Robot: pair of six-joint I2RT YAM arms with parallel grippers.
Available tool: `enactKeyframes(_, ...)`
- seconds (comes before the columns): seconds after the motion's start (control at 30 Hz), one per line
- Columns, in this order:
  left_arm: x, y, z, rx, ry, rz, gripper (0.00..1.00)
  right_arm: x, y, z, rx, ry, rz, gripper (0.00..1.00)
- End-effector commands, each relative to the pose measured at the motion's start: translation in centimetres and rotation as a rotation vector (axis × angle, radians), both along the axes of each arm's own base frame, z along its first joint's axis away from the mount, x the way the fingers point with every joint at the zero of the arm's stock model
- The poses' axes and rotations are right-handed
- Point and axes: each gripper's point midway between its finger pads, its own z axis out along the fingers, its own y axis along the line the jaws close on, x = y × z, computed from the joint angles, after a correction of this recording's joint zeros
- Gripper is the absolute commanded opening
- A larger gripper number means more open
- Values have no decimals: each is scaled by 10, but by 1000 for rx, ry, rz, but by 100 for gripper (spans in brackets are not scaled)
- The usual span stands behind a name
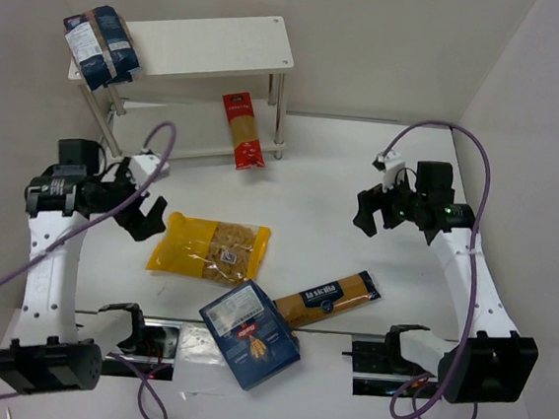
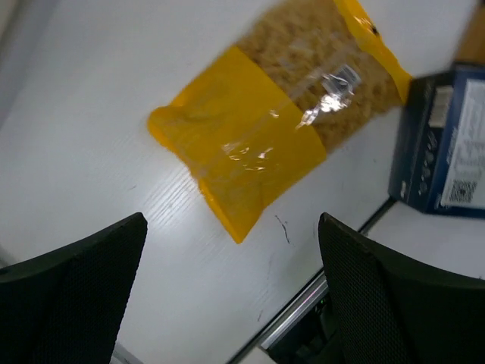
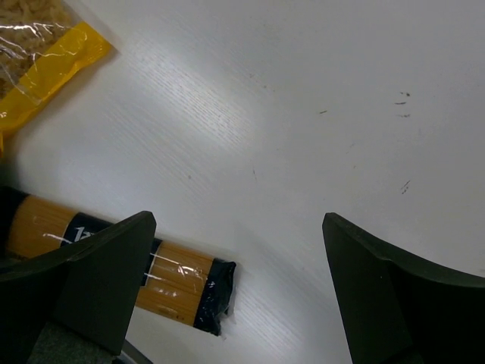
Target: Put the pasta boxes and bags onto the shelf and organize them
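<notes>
Pasta packs lie on the white table, and both grippers hang above it with nothing in them. Nearest, between the 2 arm bases, the blue box lies flat, nearer than the left gripper and off to its right. The long orange-and-navy spaghetti pack lies slantwise, nearer than the right gripper and to its left; one end touches the box, and its navy end shows beside that gripper's left finger in the wrist view. The yellow bag of short pasta lies flat just right of the left gripper, its near edge meeting the box; the left wrist view shows it just ahead of the spread fingers. Both grippers stand wide open, the left one high near the bag, the right one over bare table. Farther off, beyond the left gripper, stands the shelf. The narrow red spaghetti pack rests on its lower board, near end jutting past the front edge. The dark blue bags sit at the left end of the top board
</notes>
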Motion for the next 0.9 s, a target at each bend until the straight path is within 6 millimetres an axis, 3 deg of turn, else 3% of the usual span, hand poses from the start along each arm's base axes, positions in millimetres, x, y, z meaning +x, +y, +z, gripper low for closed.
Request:
enactKeyframes(0.0,-20,-19,-41,148,99,-332,99,12,5,35,12,-28,1,100)
enactKeyframes(0.1,-17,-30,-64,246,67,-438,99,21,1,40,-37,-30,-7,100)
enactKeyframes(0.17,-6,-33,-79,330,16,-477,99,23,-1,30,-66,11,-10,100)
enactKeyframes(0.23,-4,-34,-116,405,27,-510,99,30,-4,28,-87,38,-25,100)
enactKeyframes(0.3,5,-39,-137,442,10,-512,99,33,-5,25,-82,62,-26,100)
enactKeyframes(0.37,3,-42,-155,451,21,-524,99,34,-9,26,-62,69,-24,100)
enactKeyframes(0.53,24,-50,-174,456,-13,-498,99,32,-16,19,-21,111,-17,100)
enactKeyframes(0.7,50,-50,-176,471,-72,-429,99,29,-16,18,-15,126,7,100)
enactKeyframes(0.87,49,-56,-193,466,-41,-455,99,29,-18,21,-12,121,12,100)
